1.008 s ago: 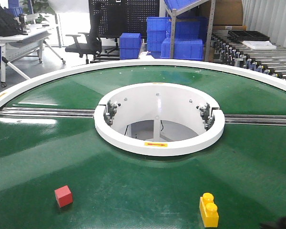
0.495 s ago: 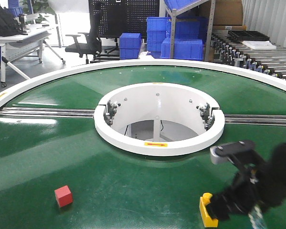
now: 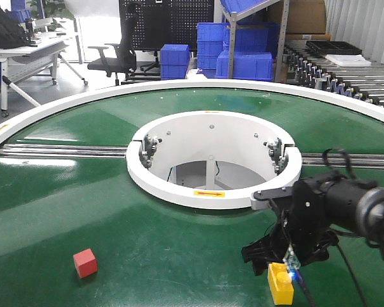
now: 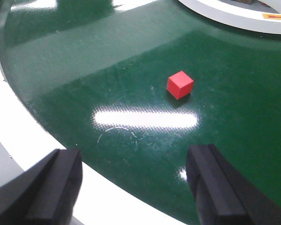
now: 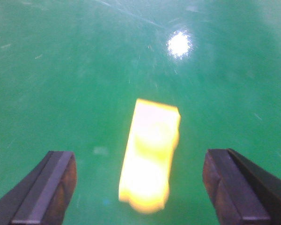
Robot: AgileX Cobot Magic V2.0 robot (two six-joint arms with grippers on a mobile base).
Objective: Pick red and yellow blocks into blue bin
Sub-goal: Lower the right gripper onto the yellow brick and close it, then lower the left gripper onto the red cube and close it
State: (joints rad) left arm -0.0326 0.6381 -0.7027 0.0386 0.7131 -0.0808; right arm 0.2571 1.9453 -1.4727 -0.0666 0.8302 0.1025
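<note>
Item 1, yellow brick [image 5: 151, 161]: I see it lying flat on the green table [image 3: 179, 256], near the front edge on the right side. It is blurred in my right wrist view.

Item 2, right gripper [image 5: 140, 187]: its jaws stand wide apart, one on either side of the brick, neither touching it. From the front, the black right arm [image 3: 333, 204] hangs low over the brick and covers its far end.

Item 3, red cube [image 4: 180, 85]: it sits on the same green surface at front left, well apart from the brick and standing alone.

Item 4, left gripper [image 4: 136, 187]: its jaws are spread with nothing held. It is above the table's white outer rim [image 4: 18, 140], and the cube lies well ahead of it.

Item 5, surroundings: a white ring [image 3: 211, 192] occupies the table's middle, beyond both blocks. Behind the table I count stacked blue crates [image 3: 244, 64], a black office chair [image 3: 109, 61], a desk [image 3: 25, 51] and a roller conveyor [image 3: 345, 70] at far right.
</note>
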